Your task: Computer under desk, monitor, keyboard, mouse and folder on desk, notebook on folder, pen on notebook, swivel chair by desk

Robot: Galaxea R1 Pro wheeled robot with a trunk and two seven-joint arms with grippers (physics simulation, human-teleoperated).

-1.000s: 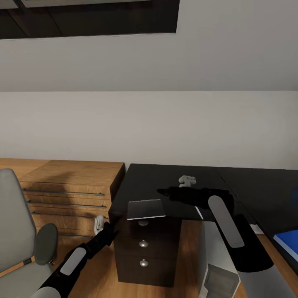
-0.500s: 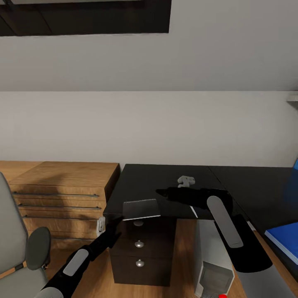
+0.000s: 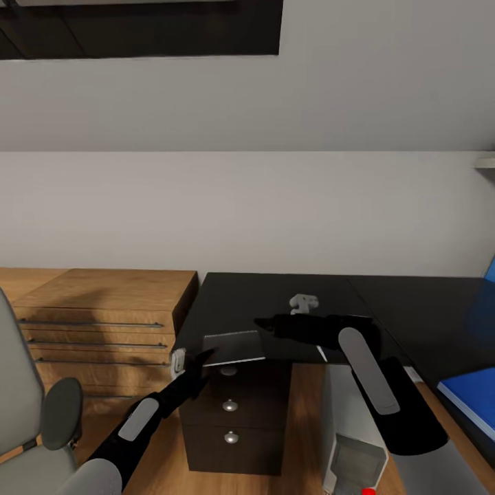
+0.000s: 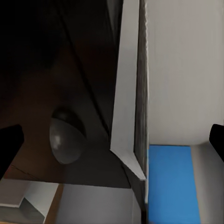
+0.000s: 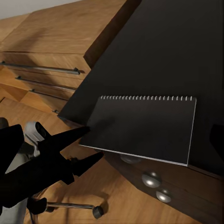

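Movement in the last second belongs mostly to the left arm: its black left gripper [image 3: 194, 366] has risen from beside the wooden dresser [image 3: 103, 323] to the front-left corner of the glossy black desk [image 3: 275, 292], and its fingers [image 5: 77, 148] now stand spread, just short of the thin pale grey spiral-bound notebook [image 3: 234, 348]. That notebook overhangs the desk's front edge above the dark drawer unit [image 3: 234, 412]. I read this as a reach to pick the notebook up, so that it can be stacked on the folder. The right gripper [image 3: 265, 323] hovers over the desk near the notebook; whether it is parted or closed I cannot tell.

Count: one notebook, one bright blue flat folder [image 3: 474, 405] at the desk's right end, one light grey tower computer [image 3: 354, 447] under the desk, one grey swivel chair [image 3: 31, 419] at the left, three round drawer knobs.
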